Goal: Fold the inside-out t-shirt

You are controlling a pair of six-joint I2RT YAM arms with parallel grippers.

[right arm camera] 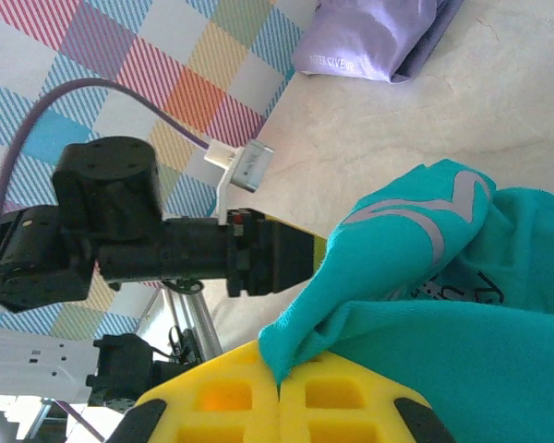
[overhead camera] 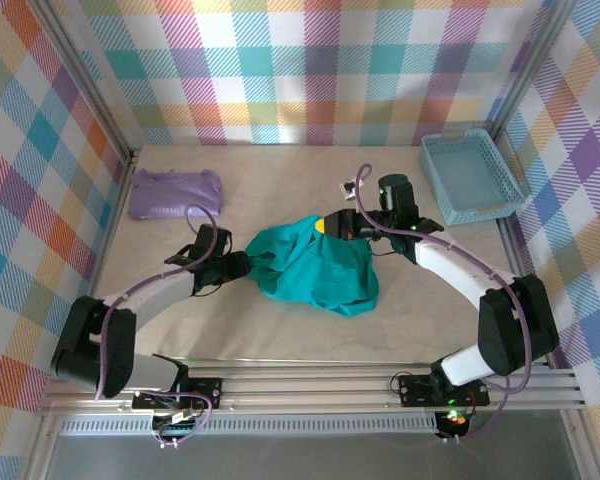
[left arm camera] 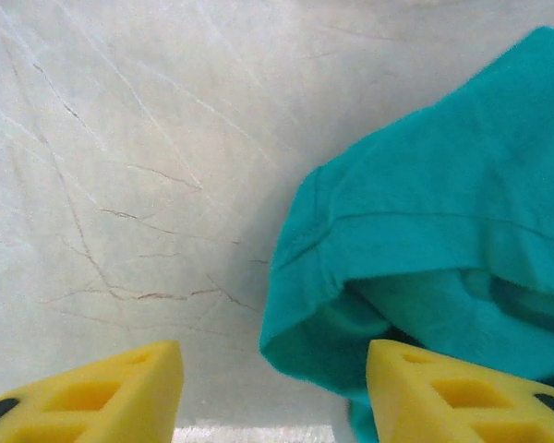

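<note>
Two grippers are at the teal t-shirt (overhead camera: 320,275), which sits bunched in a heap mid-table between the arms. The right gripper (right arm camera: 279,386) is clenched on a fold at the heap's far edge, with cloth pinched between its yellow fingers. The left gripper (left arm camera: 272,374) is spread apart at the shirt's left side, a hemmed edge lying right by one finger (left arm camera: 443,397) and bare table (left arm camera: 120,185) beyond. The lavender folded garment (overhead camera: 175,192) is far left and the light blue basket (overhead camera: 470,178) far right, both well apart from the heap.
</note>
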